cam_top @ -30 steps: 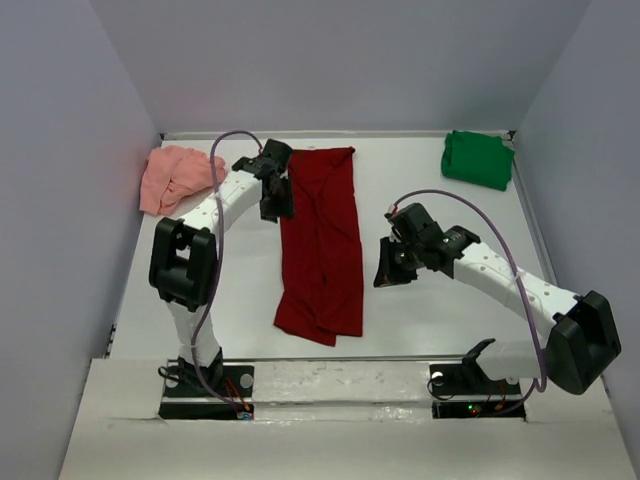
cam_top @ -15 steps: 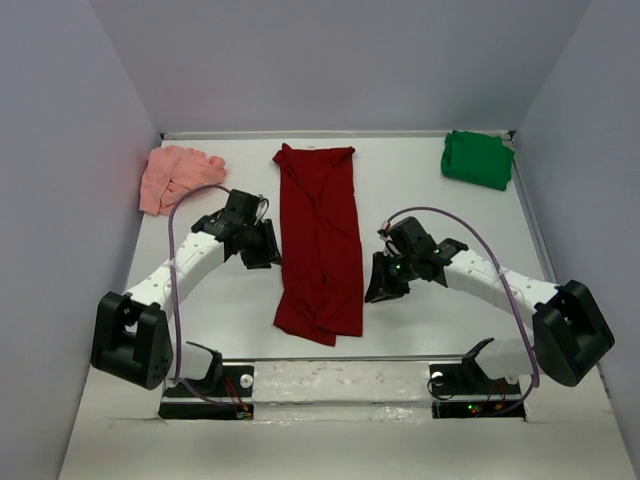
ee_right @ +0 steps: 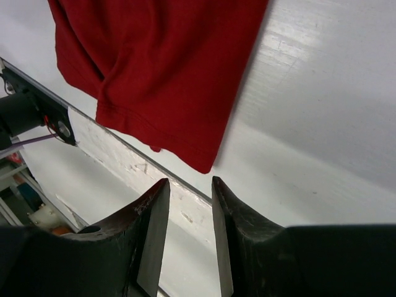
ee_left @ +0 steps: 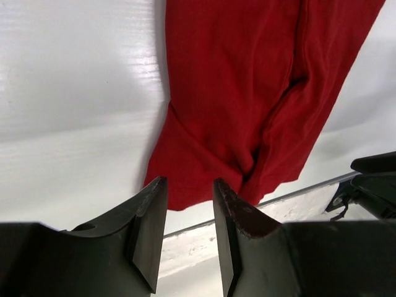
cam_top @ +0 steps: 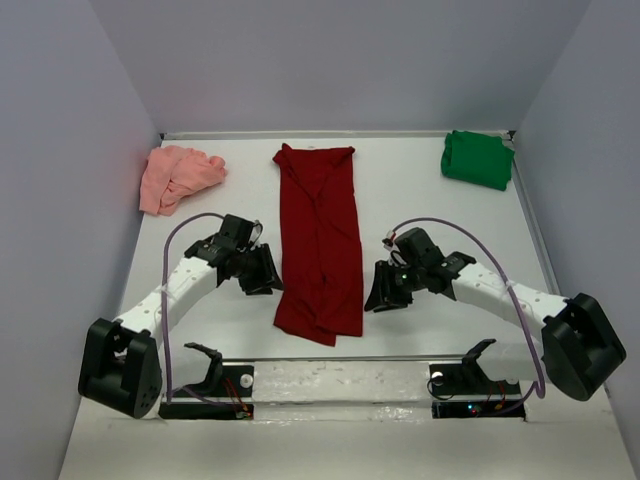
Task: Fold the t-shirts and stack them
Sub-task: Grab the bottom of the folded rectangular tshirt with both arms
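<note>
**Both claws low beside the dark red t-shirt, holding nothing**

The dark red t-shirt (cam_top: 320,240) lies flat on the white table (cam_top: 430,220) as 1 long narrow strip. It runs from the far edge toward the arm bases, and its near end is wider and rumpled.

The left gripper (cam_top: 268,272) sits just off the shirt's left edge, toward its near end. From above I cannot tell whether it touches the cloth. In the left wrist view its 2 fingers (ee_left: 151,229) stand a narrow gap apart with nothing clamped between them. The shirt's near left corner and hem lie just past their tips.

The right gripper (cam_top: 380,290) sits just off the shirt's right edge, level with the left one across the cloth. In the right wrist view its fingers (ee_right: 232,235) are also slightly parted and empty. Bare table shows in the gap, and the shirt's near right corner lies just beyond the tips.

The other 2 shirts lie well apart from the red one. The bright green t-shirt (cam_top: 478,160) is a compact bundle far off its right side, level with its far end. The pale salmon-pink t-shirt (cam_top: 178,177) is a loose crumpled heap far off its left side, also level with its far end
</note>
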Available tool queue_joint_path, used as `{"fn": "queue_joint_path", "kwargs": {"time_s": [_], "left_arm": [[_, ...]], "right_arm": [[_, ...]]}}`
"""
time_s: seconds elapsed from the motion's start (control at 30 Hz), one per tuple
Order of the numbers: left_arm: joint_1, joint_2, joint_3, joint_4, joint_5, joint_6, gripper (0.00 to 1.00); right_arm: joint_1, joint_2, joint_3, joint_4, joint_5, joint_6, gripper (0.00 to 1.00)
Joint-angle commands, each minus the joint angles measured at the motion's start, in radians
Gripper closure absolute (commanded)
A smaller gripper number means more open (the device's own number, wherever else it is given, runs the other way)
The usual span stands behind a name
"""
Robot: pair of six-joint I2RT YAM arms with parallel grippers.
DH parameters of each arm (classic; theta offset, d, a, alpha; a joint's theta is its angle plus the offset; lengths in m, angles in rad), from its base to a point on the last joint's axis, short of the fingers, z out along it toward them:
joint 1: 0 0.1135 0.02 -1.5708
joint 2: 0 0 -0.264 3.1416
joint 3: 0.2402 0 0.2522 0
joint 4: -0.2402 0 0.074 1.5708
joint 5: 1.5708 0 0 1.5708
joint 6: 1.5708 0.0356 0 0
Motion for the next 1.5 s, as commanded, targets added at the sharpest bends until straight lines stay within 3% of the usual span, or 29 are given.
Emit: {"fn": "queue_joint_path", "kwargs": {"time_s": [0.0, 0.2, 0.53, 1.0, 1.47], "left_arm": [[-0.003, -0.090, -0.047, -0.057, 0.003, -0.048, 0.55], [-0.008, -0.170, -0.132, -0.118, -0.073, -0.077, 0.55], [-0.066, -0.184, -0.164, -0.091, -0.058, -0.158, 0.55], [-0.070, 0.002, -0.184, -0.008, -0.004, -0.100, 0.55], [-0.086, 0.083, -0.162, 0.050, 0.036, -0.094, 0.55]], "right_arm": [[0.009, -0.044, -0.004, 0.047, -0.020, 0.018, 0.60], [0.009, -0.064, 0.019, 0.047, -0.033, 0.029, 0.60], [0.009, -0.058, 0.014, 0.050, -0.017, 0.050, 0.60], [0.009, -0.065, 0.013, 0.048, -0.013, 0.044, 0.60], [0.009, -0.044, 0.010, 0.058, -0.008, 0.041, 0.60]]}}
